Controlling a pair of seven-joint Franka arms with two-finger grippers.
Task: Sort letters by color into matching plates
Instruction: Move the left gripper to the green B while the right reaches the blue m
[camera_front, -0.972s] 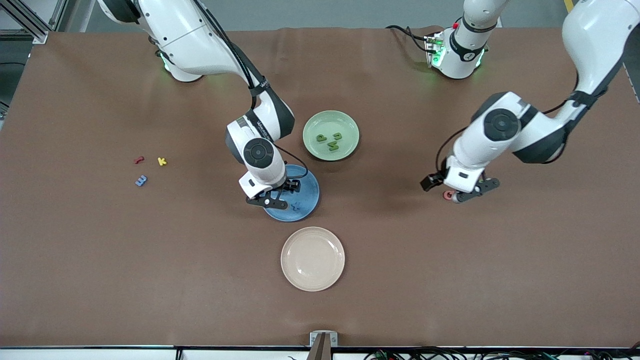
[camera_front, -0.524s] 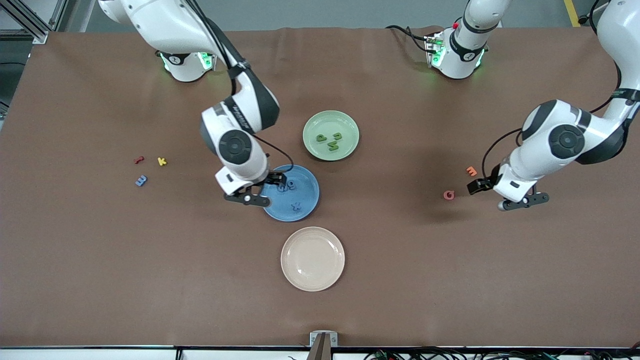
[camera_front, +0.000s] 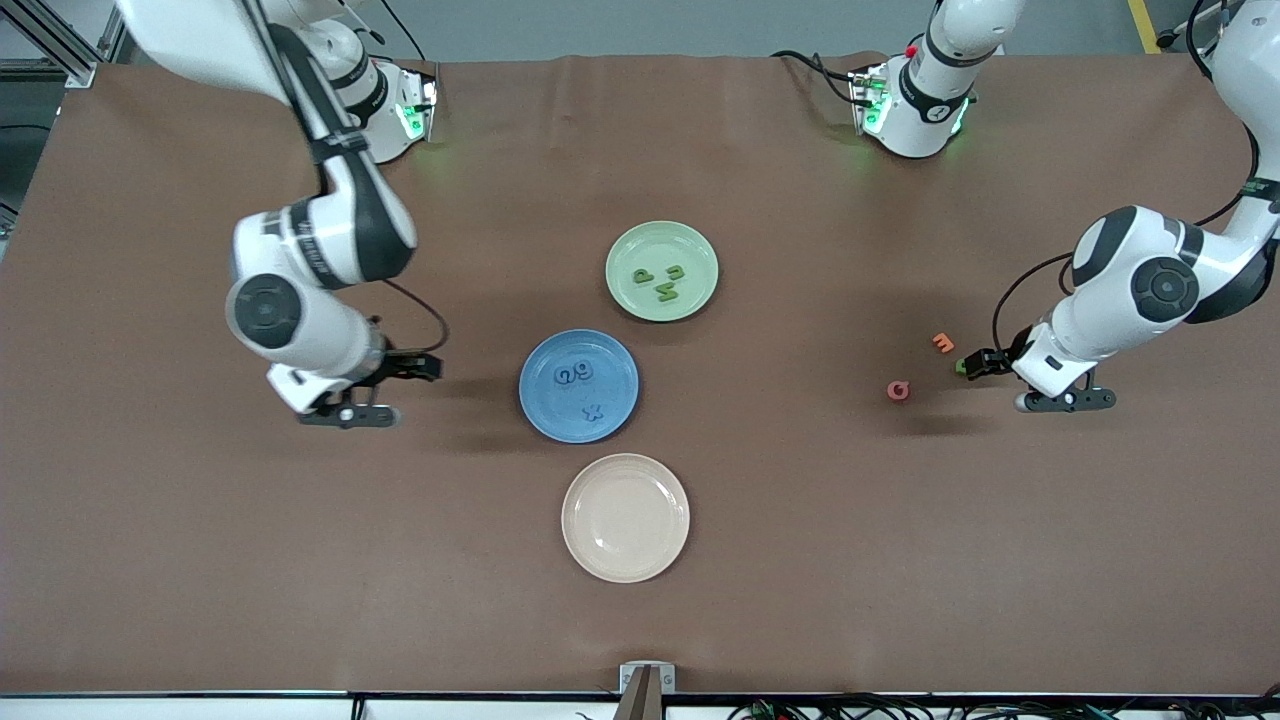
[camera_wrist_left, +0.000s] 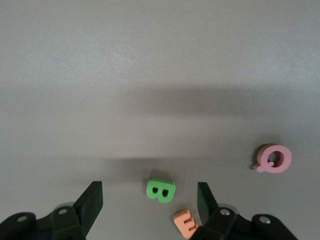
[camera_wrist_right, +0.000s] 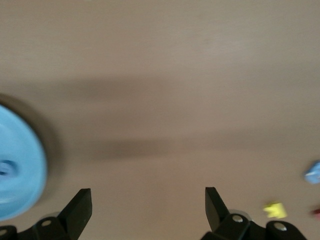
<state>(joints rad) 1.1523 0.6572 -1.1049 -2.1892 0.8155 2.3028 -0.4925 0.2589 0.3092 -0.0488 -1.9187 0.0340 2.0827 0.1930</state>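
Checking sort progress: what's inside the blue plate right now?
Three blue letters lie in the blue plate: two side by side, an X nearer the camera. Nothing covers the plate; neither gripper is over it.

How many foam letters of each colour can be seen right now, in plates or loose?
Green letters: 4
Blue letters: 4
Orange letter: 1
Pink letter: 1
Yellow letter: 1
Red letter: 1
Total: 12

There are three plates: one blue plate (camera_front: 579, 386), one green plate (camera_front: 662, 271) and one beige plate (camera_front: 625, 517). The blue plate holds three blue letters (camera_front: 574, 374), the green plate three green letters (camera_front: 661, 280) (all small). Two grippers (camera_front: 345, 398) are visible.
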